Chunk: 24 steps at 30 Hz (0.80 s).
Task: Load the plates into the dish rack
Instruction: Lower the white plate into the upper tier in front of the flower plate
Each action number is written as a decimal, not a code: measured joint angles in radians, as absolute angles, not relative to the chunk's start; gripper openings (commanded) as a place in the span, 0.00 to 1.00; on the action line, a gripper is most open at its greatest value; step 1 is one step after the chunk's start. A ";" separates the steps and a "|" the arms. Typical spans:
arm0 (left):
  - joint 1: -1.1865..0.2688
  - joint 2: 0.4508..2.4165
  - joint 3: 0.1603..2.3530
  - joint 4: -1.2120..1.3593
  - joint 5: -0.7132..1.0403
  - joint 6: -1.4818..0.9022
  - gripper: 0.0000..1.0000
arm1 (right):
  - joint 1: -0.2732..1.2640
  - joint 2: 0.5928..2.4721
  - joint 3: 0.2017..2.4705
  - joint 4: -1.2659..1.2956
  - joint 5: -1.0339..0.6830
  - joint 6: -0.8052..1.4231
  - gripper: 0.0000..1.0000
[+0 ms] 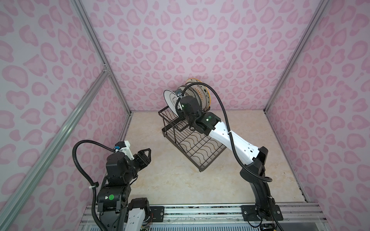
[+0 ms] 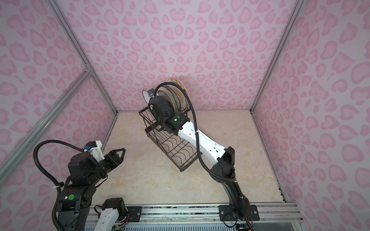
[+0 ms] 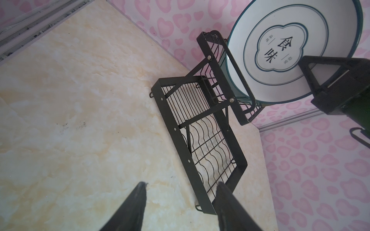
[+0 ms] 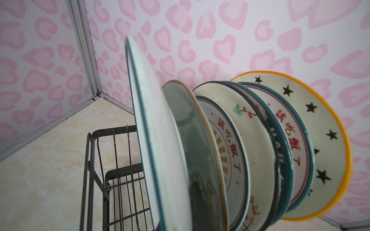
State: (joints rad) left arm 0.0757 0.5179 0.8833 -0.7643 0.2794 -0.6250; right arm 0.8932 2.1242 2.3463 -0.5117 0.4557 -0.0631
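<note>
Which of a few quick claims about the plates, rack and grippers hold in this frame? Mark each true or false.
1. Seven plates stand on edge in the raised basket of the dish rack. True.
2. A plate lies in the wavy-wire tray. False: that tray holds no plate.
3. The left gripper holds a plate. False: it is open and empty.
4. The right gripper is shut on the rim of the front plate. True.
5. The star plate stands at the front of the row. False: it stands at the far end, behind all the others.
</note>
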 measured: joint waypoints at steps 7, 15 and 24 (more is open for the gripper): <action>0.076 0.518 0.883 -0.765 0.267 -0.621 0.58 | 0.892 2.136 2.325 -0.507 0.435 -0.036 0.00; 0.076 0.522 0.883 -0.768 0.262 -0.618 0.59 | 0.880 2.145 2.323 -0.520 0.402 -0.002 0.17; 0.076 0.607 0.918 -0.766 0.262 -0.583 0.63 | 0.859 2.094 2.298 -0.517 0.362 0.010 0.37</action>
